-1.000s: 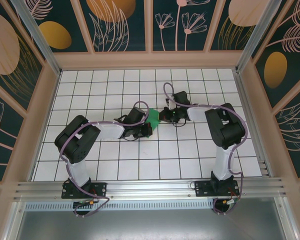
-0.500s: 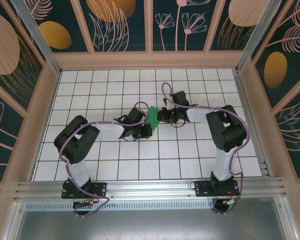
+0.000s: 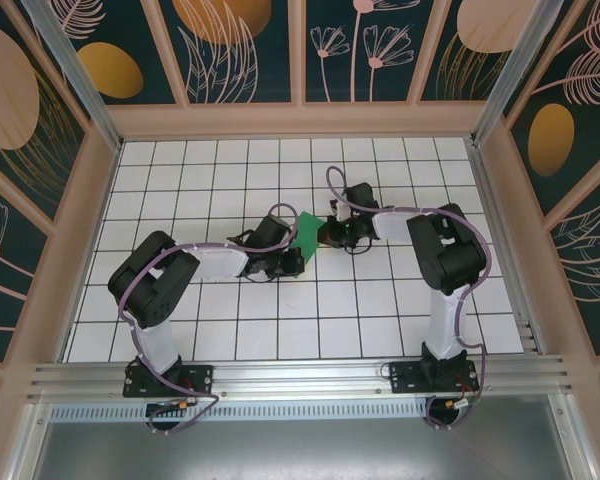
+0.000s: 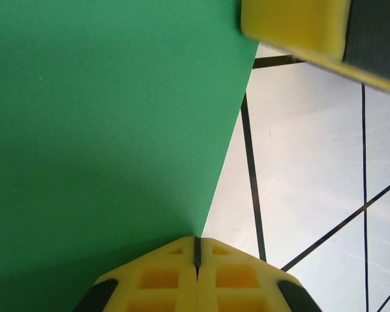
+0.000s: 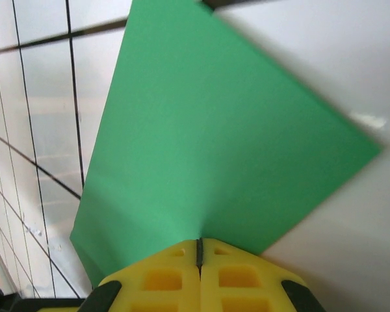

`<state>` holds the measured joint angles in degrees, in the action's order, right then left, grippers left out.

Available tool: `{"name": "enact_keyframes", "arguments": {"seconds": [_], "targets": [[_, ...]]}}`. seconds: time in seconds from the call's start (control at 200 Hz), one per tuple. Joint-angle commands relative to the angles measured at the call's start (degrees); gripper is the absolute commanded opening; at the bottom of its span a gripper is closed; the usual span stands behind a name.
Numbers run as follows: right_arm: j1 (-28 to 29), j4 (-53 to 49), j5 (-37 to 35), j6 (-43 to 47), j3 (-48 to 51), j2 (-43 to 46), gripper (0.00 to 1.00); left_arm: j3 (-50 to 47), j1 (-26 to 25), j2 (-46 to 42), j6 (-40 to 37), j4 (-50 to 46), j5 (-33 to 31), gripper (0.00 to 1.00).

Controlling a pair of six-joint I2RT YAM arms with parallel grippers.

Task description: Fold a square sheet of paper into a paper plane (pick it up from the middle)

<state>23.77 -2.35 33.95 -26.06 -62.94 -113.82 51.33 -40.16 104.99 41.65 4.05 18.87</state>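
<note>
The square sheet of paper point(image 3: 306, 232) is bright green and held off the white grid table point(image 3: 380, 300) between both arms. My left gripper point(image 3: 294, 257) is shut on its near edge. In the left wrist view the paper point(image 4: 110, 123) runs into the closed yellow fingertips point(image 4: 175, 279) of that gripper point(image 4: 197, 250). My right gripper point(image 3: 326, 233) is shut on the opposite edge. In the right wrist view the sheet point(image 5: 214, 143) fans out from that gripper point(image 5: 199, 250), curved slightly. The right gripper's yellow finger point(image 4: 292, 26) shows at the top right of the left wrist view.
Patterned walls point(image 3: 300, 50) enclose the table on three sides. An aluminium rail point(image 3: 300, 375) runs along the near edge by the arm bases. Open grid tiles lie in front of and behind the grippers.
The right arm has shifted slightly left, bringing its edge of the sheet a little closer to the left gripper. Both grips are unchanged.
</note>
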Motion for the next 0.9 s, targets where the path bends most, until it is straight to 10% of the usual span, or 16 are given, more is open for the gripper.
{"name": "enact_keyframes", "arguments": {"seconds": [0.0, 0.505, 0.896], "targets": [[-4.22, -0.67, -8.29, -1.32, -2.22, -2.75, 0.00, -2.42, -0.27, 1.01, -0.44, -6.56, 1.38, 0.00], [-5.02, -0.19, -11.43, -2.76, -5.58, 1.56, 0.00, 1.13, -0.25, -0.71, -0.26, -5.22, 0.10, 0.00], [9.86, -1.55, -14.95, -7.49, -0.64, 5.42, 0.08, -2.96, 11.36, -15.25, 4.74, -5.57, -11.01, 0.41]]}}
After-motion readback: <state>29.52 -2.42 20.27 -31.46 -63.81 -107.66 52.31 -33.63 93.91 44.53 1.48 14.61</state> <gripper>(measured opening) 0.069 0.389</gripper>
